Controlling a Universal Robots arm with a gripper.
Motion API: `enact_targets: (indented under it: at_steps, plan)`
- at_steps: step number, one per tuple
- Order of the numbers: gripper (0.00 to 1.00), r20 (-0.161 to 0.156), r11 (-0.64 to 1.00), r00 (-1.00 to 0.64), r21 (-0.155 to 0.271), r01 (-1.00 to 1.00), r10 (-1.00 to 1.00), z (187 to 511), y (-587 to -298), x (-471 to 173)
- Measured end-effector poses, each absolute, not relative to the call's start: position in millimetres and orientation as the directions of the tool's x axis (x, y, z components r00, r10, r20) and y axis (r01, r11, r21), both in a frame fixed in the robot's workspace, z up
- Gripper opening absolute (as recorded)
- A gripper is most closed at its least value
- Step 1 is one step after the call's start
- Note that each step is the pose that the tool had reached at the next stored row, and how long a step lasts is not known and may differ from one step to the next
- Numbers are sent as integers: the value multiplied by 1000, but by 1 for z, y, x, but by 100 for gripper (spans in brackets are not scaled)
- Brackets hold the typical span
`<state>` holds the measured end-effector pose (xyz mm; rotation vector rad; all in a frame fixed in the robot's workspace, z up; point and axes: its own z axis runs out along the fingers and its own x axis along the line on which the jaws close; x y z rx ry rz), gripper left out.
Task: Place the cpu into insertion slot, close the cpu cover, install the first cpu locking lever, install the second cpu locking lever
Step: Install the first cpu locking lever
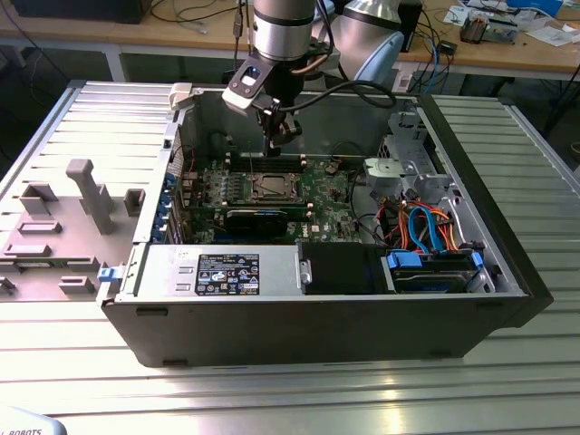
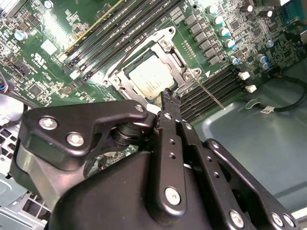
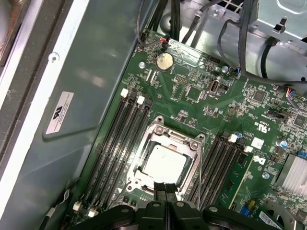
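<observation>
The cpu (image 2: 151,79), a silver-grey square, lies flat in the insertion slot (image 2: 128,71) in the middle of the green motherboard (image 3: 192,96). Both wrist views show the cpu cover (image 3: 169,137) lying down around the chip as a silvery frame. A thin metal lever rod (image 2: 209,96) slants out from the socket across the nearby memory slots. My gripper (image 2: 169,98) hangs just above the socket's edge, shut, with its black fingertips together and nothing between them. In the exterior view the gripper (image 1: 275,145) hovers inside the open case over the cpu (image 1: 272,188).
Long black memory slots (image 3: 120,139) flank the socket on both sides. A black card (image 1: 263,217) lies in front of it, then the power supply (image 1: 227,272). Drive bay and orange-blue cables (image 1: 426,236) fill the exterior view's right. A grey fixture (image 1: 63,227) stands outside.
</observation>
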<state>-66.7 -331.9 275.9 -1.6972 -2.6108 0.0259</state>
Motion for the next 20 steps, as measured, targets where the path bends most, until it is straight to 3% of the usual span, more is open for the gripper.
enact_targets:
  at_steps: [20]
  plan:
    - [11, 14, 413, -413, -29, 910, 911, 276, -339, -67]
